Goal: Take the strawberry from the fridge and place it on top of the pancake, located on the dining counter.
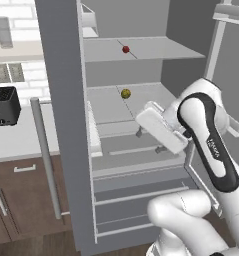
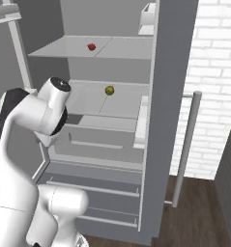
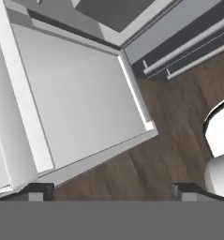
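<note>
The fridge (image 1: 61, 100) (image 2: 170, 96) stands with its doors open. The strawberry (image 1: 125, 49) (image 2: 91, 47), tiny and red, rests on the upper shelf. On the shelf below it lies a yellow-green ball (image 1: 125, 93) (image 2: 109, 90). My gripper (image 1: 150, 141) (image 3: 112, 191) hangs open in front of the lower shelves, well below the strawberry and to its right, with nothing between its fingers. It points down at a pale grey fridge bin (image 3: 76, 98) and the wood floor (image 3: 169, 117). The pancake and the dining counter are out of view.
A black toaster (image 1: 3, 106) sits on the white counter (image 1: 21, 140) left of the fridge, over brown cabinets. Long bar handles (image 1: 46, 160) (image 2: 187, 144) stick out from the open doors. Lower drawers (image 2: 93, 193) are shut. A brick wall (image 2: 213, 72) rises at the right.
</note>
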Available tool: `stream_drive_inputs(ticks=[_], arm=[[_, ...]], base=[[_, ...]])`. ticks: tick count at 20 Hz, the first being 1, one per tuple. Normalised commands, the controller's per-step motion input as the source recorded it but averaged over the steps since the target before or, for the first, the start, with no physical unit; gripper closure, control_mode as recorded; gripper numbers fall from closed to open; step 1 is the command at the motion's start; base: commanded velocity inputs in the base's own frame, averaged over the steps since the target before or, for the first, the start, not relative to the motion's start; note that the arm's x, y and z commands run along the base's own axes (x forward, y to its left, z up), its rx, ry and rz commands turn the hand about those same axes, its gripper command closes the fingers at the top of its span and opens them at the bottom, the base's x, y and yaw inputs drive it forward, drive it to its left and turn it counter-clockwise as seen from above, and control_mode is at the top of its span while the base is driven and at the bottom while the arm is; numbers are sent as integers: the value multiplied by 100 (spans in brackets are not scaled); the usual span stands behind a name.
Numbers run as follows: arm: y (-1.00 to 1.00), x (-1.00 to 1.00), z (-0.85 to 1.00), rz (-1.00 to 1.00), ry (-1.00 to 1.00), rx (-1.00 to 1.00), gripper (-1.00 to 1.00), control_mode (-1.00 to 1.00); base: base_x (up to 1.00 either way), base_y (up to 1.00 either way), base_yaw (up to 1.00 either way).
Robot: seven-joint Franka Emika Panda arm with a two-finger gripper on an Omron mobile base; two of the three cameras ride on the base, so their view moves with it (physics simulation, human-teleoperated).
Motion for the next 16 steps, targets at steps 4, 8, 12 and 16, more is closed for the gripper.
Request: stream_drive_inputs(ticks=[4,8,12,16], arm=[[-100,-13,-30,22,-13,-63,-100,-100],[-81,-42,-87,31,-10,-70,-100,-100],[-49,-33,-56,19,-5,-51,-100,-100],[-22,-70,0,0,-3,8,-100,-100]], base=[[0,0,0],[0,0,0],[0,0,0],[0,0,0]])
